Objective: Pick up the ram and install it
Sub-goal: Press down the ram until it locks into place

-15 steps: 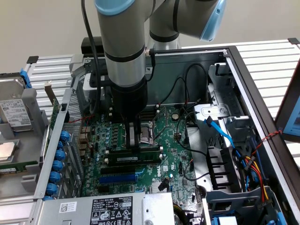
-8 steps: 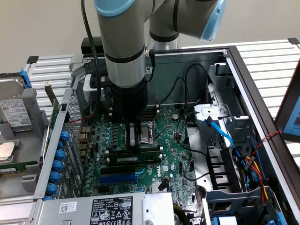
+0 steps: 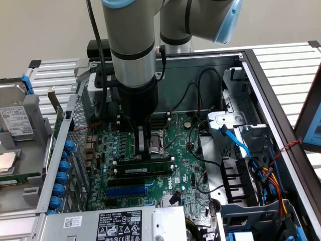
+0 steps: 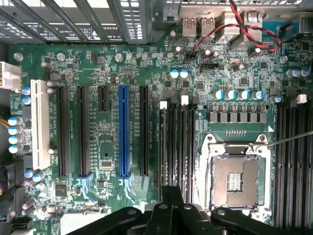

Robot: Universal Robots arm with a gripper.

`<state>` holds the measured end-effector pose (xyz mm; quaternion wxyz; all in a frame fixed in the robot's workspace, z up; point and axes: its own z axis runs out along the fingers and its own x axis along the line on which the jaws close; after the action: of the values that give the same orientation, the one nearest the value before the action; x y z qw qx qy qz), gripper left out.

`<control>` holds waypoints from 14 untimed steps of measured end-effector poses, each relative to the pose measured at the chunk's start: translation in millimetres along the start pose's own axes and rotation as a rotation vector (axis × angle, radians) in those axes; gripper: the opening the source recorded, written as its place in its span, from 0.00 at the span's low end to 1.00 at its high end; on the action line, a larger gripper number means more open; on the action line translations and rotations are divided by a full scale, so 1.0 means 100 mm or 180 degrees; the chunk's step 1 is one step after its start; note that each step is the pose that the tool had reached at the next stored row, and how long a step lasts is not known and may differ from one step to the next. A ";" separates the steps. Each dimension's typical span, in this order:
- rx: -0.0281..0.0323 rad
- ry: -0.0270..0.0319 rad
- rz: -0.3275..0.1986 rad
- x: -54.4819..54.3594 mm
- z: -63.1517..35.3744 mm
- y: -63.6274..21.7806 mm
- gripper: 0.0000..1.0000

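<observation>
I'm hanging low over the motherboard [image 3: 165, 145], my gripper [image 3: 144, 148] right above the memory slots [image 4: 175, 147] by the processor socket [image 4: 236, 176]. The ram [image 3: 143, 161] sits seated in its slot, just at my six o'clock. Whether my fingers are clenched or released, I can't tell.

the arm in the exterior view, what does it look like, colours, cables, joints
A thick silver-grey cylindrical metal arm with black ring seams and pale blue plastic joint caps. A black cable runs down beside it. Its lower section is black, ending in a dark tool with a silvery part.
</observation>
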<state>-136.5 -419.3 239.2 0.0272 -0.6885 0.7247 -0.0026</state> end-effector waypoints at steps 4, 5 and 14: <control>-0.0001 0.0000 0.0000 0.00 -0.001 0.000 0.10; -0.0001 0.0000 0.0000 0.00 -0.001 0.000 0.10; -0.0002 -0.0014 0.0007 0.00 -0.002 0.000 0.10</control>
<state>-136.5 -419.4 239.4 0.0286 -0.6877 0.7254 -0.0009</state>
